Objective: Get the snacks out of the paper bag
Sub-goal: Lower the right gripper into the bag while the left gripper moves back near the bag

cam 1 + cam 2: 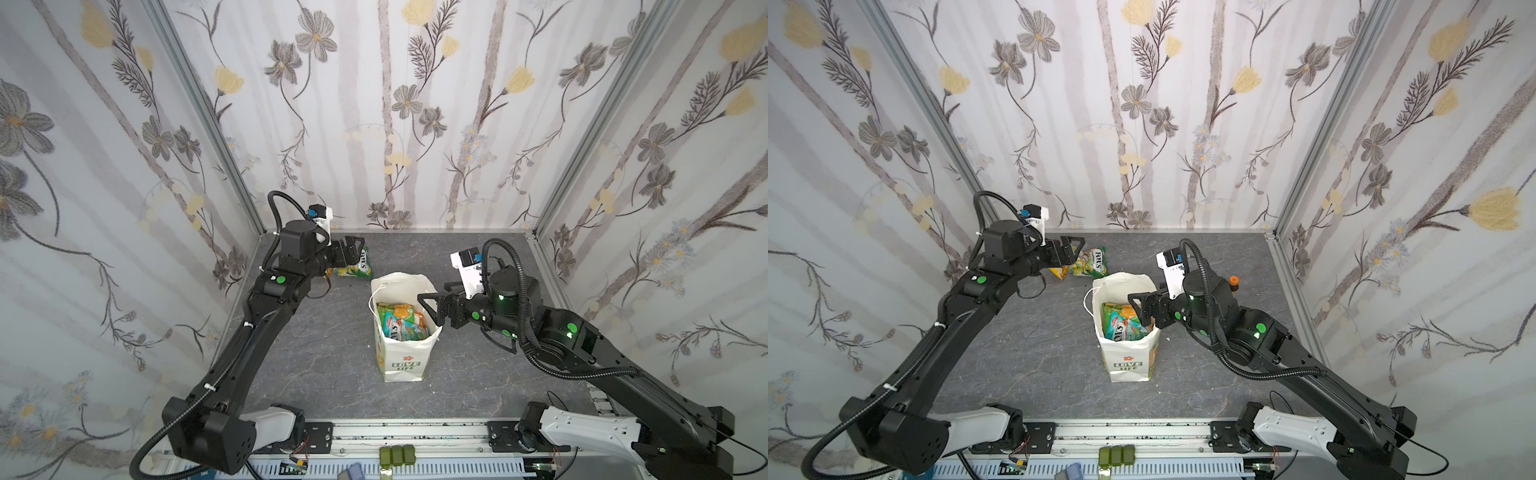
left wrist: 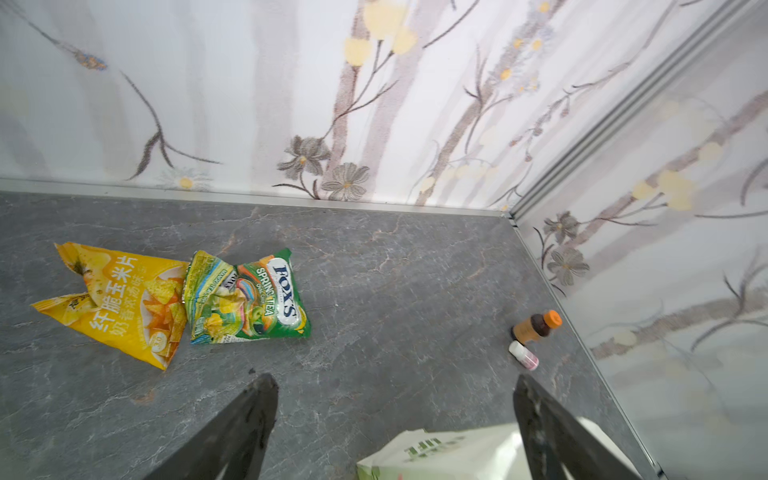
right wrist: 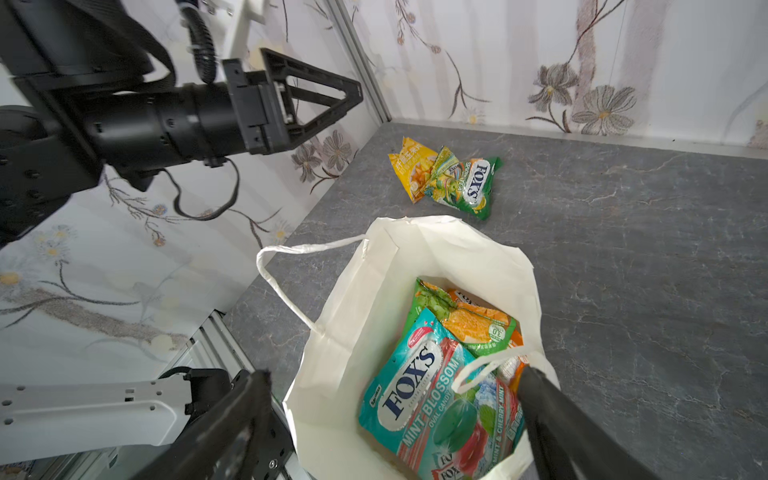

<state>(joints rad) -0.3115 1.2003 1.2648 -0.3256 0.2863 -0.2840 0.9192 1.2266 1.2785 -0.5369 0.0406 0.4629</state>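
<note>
**Both pincers wide open, nothing held**

Right pincer spread wide at the right rim of the upright paper bag, mid-table. Inside, seen clearly only from the right wrist: teal packet and orange packet. Left pincer equally spread, over the far-left table. Beyond it, touching: yellow packet and green packet. Seen clearly only from the left wrist: white vial beside brown bottle.

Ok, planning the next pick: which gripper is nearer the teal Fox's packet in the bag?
Right. The right gripper hangs over the paper bag, above the teal packet; the left gripper is away by the green packet.
</note>
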